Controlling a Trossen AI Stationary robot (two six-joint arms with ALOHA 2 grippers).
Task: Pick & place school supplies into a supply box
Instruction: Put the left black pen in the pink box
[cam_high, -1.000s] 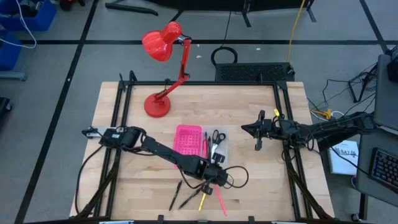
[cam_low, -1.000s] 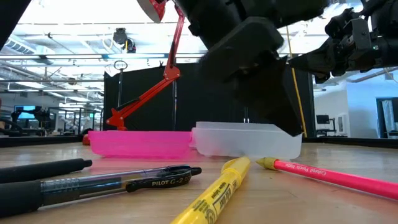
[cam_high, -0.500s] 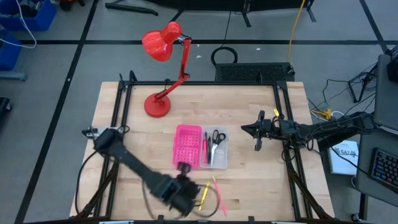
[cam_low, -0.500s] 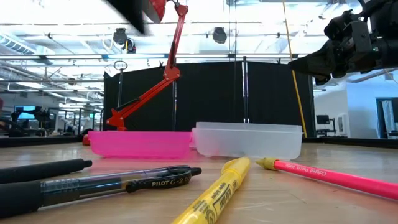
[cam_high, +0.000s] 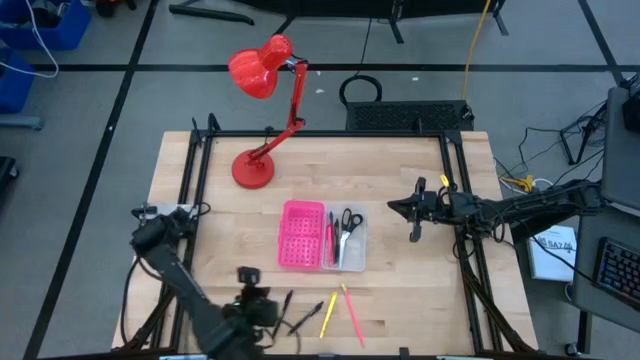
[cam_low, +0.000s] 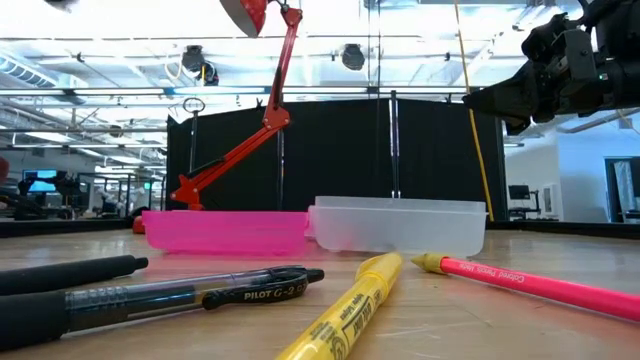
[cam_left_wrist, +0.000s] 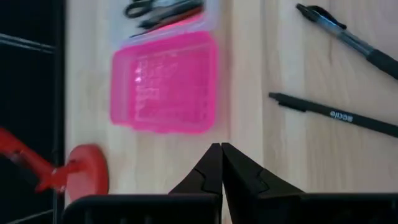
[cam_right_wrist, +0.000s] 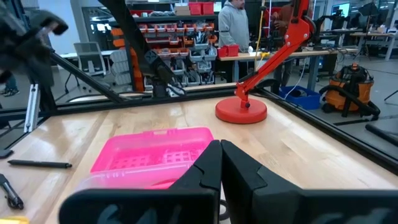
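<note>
The supply box lies open mid-table: pink perforated half (cam_high: 302, 235) (cam_left_wrist: 165, 81) and clear tray (cam_high: 346, 240). The tray holds the scissors (cam_high: 347, 220) and thin black and pink pens (cam_high: 330, 238). Near the near edge lie two black pens (cam_high: 290, 312) (cam_left_wrist: 333, 115), a yellow highlighter (cam_high: 328, 315) (cam_low: 345, 310) and a pink pencil (cam_high: 350, 312) (cam_low: 530, 285), flat on the wood. My left gripper (cam_high: 248, 278) (cam_left_wrist: 221, 168) is raised over the near-left table, shut and empty. My right gripper (cam_high: 415, 215) (cam_right_wrist: 219, 146) hovers right of the box, shut and empty.
A red desk lamp stands on its base (cam_high: 252, 168) at the far left, its head (cam_high: 255, 70) reaching beyond the table. Black frame rails (cam_high: 190, 200) run along the left and right sides. Bare wood lies between the box and the right gripper.
My left arm has swung away from the loose pens near the box, moving toward the table's left and near edge and rising out of the low view. The pens, highlighter and pencil have stayed in place.
</note>
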